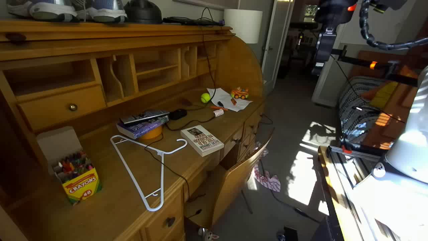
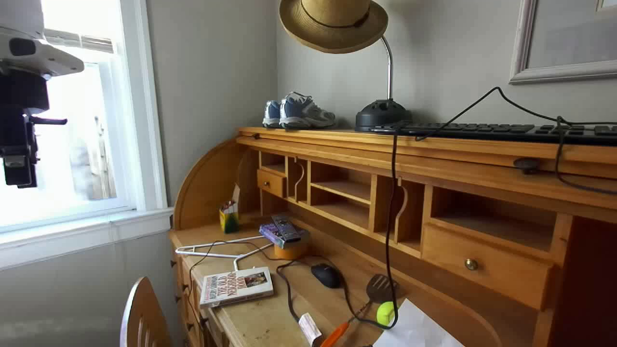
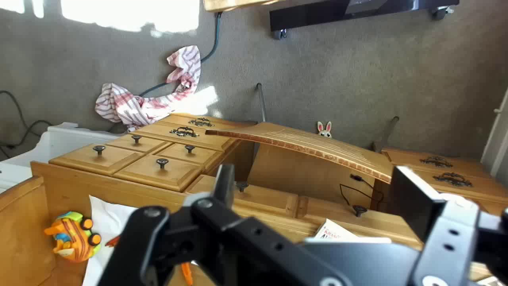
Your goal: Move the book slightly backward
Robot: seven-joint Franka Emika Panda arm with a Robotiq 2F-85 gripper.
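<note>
The book (image 1: pixel 202 140) is a pale cream-white paperback with red and dark print and a small dark picture. It lies flat, cover up, near the front edge of the wooden desk, and it also shows in an exterior view (image 2: pixel 237 286). In the wrist view only a corner of the book (image 3: pixel 332 231) shows; the gripper body hides the rest. My gripper (image 3: pixel 319 190) is open with nothing between its fingers. In both exterior views the gripper (image 1: pixel 317 68) (image 2: pixel 20 176) hangs high, well apart from the book.
A white hanger (image 1: pixel 162 180) lies beside the book. A purple book (image 1: pixel 143 129) rests on an orange object. A yellow crayon box (image 1: pixel 82 184), a black mouse (image 2: pixel 326 275) and cables lie on the desk (image 1: pixel 123 207). A wooden chair (image 1: pixel 230 177) stands at the desk's front.
</note>
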